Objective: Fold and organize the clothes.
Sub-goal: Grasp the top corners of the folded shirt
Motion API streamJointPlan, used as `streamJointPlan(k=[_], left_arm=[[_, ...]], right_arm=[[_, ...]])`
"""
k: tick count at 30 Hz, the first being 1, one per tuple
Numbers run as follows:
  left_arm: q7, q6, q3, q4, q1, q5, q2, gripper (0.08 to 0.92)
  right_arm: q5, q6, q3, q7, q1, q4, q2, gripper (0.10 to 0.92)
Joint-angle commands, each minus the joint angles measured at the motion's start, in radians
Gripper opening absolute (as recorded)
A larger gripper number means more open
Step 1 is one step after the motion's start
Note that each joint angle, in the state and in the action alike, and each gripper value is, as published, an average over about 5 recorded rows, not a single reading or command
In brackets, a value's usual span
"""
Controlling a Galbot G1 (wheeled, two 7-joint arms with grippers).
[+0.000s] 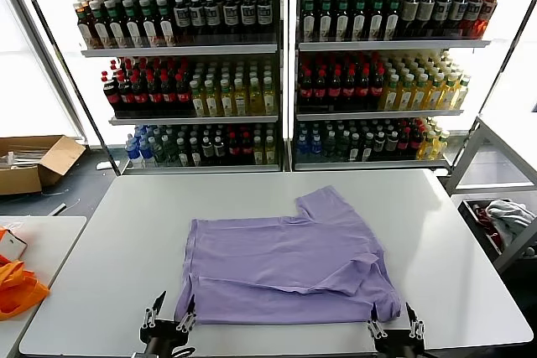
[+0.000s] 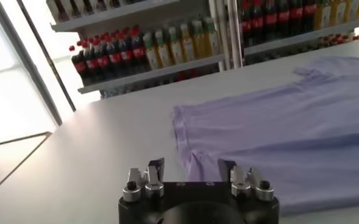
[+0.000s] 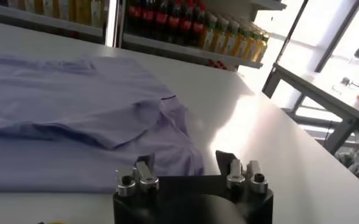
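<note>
Head view: a shirt (image 1: 289,262) is lying part-folded mid-table, long axis running left-right. Both claws, left (image 1: 168,314) and right (image 1: 393,326), are hovering released, empty, at its near corners, equally close.

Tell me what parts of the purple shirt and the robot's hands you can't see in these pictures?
- Shirt: any picture on its front is hidden in every view; only plain fabric faces up, with part folded over.
- Left gripper and right gripper: the head view's bottom edge cuts off the arms behind them.
- Bottles on the shelves: labels too small to read.
- Cardboard box: contents partly hidden by its sides.
</note>
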Motion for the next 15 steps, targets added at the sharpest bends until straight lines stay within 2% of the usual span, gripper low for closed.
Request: streamJointPlan(k=[1,6,15], left_arm=[[0.023,0.024,0.025,-0.020,-0.101,0.029,-0.007,0.679],[0.037,0.048,0.021,0.001,-0.161,0.000,-0.003,0.802],[0.048,0.074,0.000,0.051,-0.224,-0.070,0.016,0.823]], right_arm=[[-0.039,-0.074,0.012,-0.051,0.220,-0.106,0.010,0.795],[-0.023,-0.123,0.002,-0.058,0.338,-0.157,-0.008,0.822],[0.019,-0.139,-0.029,-0.071,0.505,-0.288,-0.017,0.823]])
